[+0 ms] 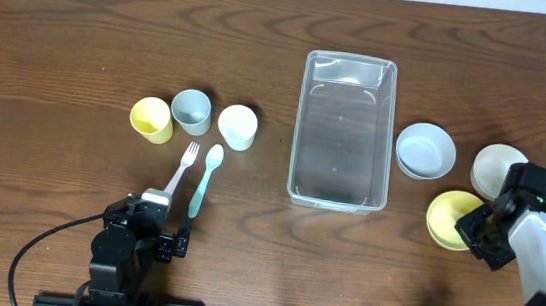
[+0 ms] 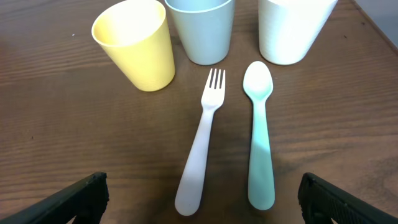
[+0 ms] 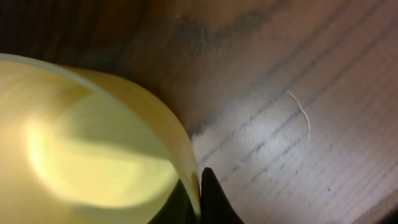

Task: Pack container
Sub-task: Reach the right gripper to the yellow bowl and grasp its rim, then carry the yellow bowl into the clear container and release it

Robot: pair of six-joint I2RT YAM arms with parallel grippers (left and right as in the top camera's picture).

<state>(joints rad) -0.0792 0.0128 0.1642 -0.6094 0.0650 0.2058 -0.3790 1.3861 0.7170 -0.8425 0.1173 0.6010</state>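
The clear rectangular container (image 1: 344, 130) stands empty at the table's middle. My right gripper (image 1: 478, 231) is shut on the rim of the yellow bowl (image 1: 451, 217), right of the container; in the right wrist view the two fingers (image 3: 200, 198) pinch the bowl's wall (image 3: 93, 143). My left gripper (image 1: 160, 235) is open near the front edge, just below a white fork (image 1: 182, 167) and a teal spoon (image 1: 204, 180). In the left wrist view the fork (image 2: 202, 146) and spoon (image 2: 260, 134) lie between the spread fingers (image 2: 202, 202).
A yellow cup (image 1: 152, 119), a pale blue cup (image 1: 192, 111) and a white cup (image 1: 237, 127) stand in a row left of the container. A white bowl (image 1: 425, 150) and a cream bowl (image 1: 498, 167) sit to its right.
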